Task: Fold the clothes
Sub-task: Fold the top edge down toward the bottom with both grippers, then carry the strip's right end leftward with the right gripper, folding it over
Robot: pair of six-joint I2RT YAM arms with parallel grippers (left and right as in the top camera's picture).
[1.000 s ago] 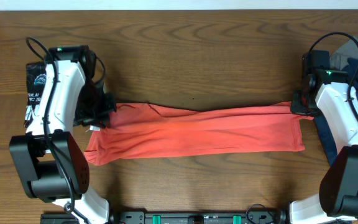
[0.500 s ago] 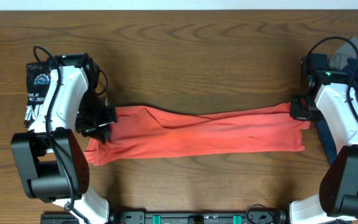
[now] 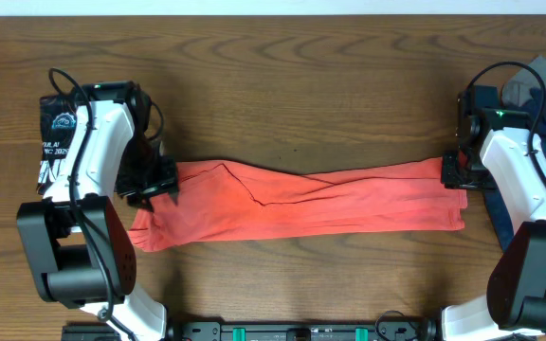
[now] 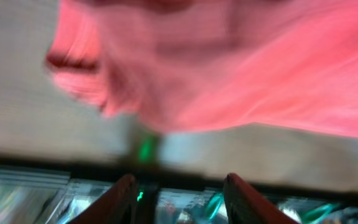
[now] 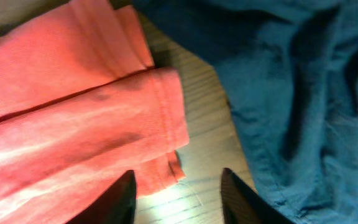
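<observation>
Across the overhead frame's middle, the coral-red shirt (image 3: 301,204) lies as a band running left to right. The left gripper (image 3: 159,186) and right gripper (image 3: 455,171) flank its ends, both spread, seemingly empty.

We are seeing the shirt (image 3: 301,204) lying across the table (image 3: 301,85), a pile (image 3: 538,95) lying just beyond its right end, a garment (image 3: 53,142) beyond its left end.
</observation>
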